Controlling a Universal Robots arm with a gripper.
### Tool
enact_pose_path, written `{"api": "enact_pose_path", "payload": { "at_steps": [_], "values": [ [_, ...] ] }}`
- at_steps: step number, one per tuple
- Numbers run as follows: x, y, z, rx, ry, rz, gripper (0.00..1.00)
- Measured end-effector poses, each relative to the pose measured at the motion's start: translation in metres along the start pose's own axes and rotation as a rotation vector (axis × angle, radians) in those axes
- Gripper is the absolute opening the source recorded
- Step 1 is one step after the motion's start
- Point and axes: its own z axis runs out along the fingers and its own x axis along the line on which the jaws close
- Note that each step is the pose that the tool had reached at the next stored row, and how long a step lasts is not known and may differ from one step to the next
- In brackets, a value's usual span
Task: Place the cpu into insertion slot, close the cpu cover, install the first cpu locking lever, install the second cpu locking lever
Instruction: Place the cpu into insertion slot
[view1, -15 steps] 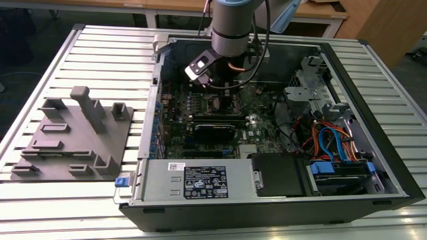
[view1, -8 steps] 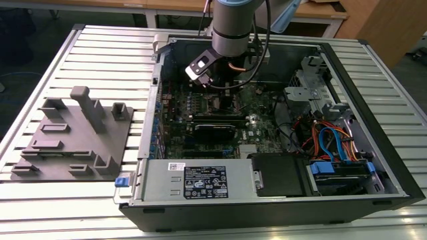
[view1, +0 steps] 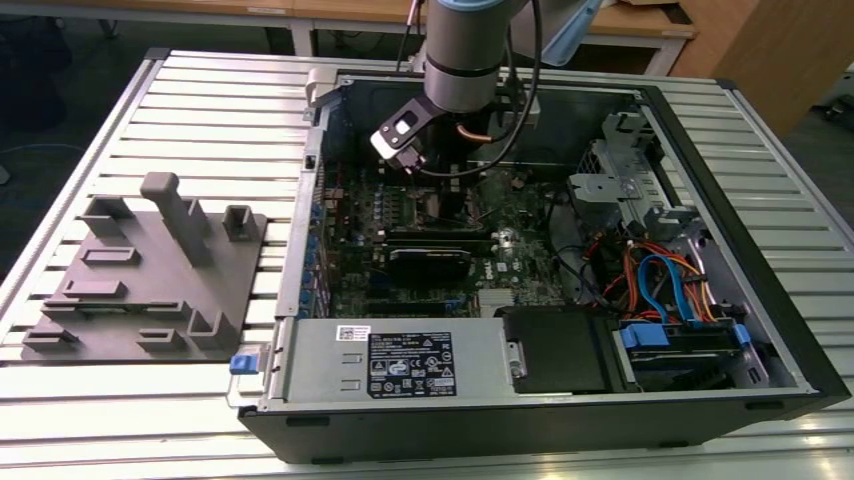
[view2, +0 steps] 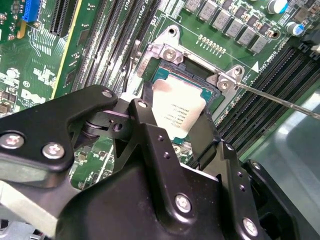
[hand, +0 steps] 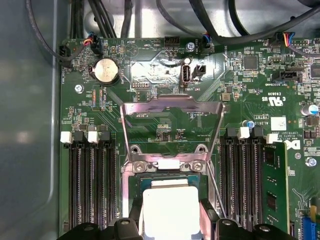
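Ribbed metal table (view1: 134, 410), with an open computer case (view1: 534, 425) lying flat on it and me reaching down inside.

Beside the case, on the exterior view's left, sits a grey fixture (view1: 147, 290) of blocks and posts. Nearest inside the case is a labelled power supply box (view1: 387, 365). Beyond it is the green board (view1: 350, 262), and my gripper (view2: 172, 117) hangs over it. In the second wrist view my jaws are clamped on the cpu (view2: 176, 106), with a black finger (view2: 145, 120) on each of two opposite edges. They hold it at the insertion slot (view2: 197, 72), whose dark centre shows past the chip's far edge. I cannot tell whether the chip is fully seated. Farther on, in the first wrist view, the cpu cover (hand: 172, 103) lies swung open over the board. A thin locking lever (view2: 280, 101) runs out from the slot's corner bracket.
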Motion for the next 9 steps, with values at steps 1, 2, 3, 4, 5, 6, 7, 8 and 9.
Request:
{"api": "enact_pose_path", "payload": {
  "at_steps": [1,2,3,4,5,6,7,8,9],
  "values": [
    [0.0000,0.0001,-0.0008,0.0017,0.0001,0.001,0.53],
    [0.0000,0.0001,-0.0014,0.0040,0.0000,0.002,0.53],
    [0.0002,0.0002,-0.0014,0.0043,0.0001,0.004,0.53],
    [0.0004,0.0003,-0.0014,0.0044,-0.0001,0.009,0.53],
    [0.0007,0.0003,-0.0012,0.0045,-0.0002,0.014,0.53],
    [0.0009,0.0004,-0.0008,0.0045,-0.0002,0.019,0.53],
    [0.0010,0.0004,-0.0004,0.0046,-0.0004,0.023,0.53],
    [0.0010,0.0003,0.0000,0.0047,-0.0006,0.027,0.53],
    [0.0010,0.0003,0.0003,0.0047,-0.0007,0.027,0.53]
  ]
}}
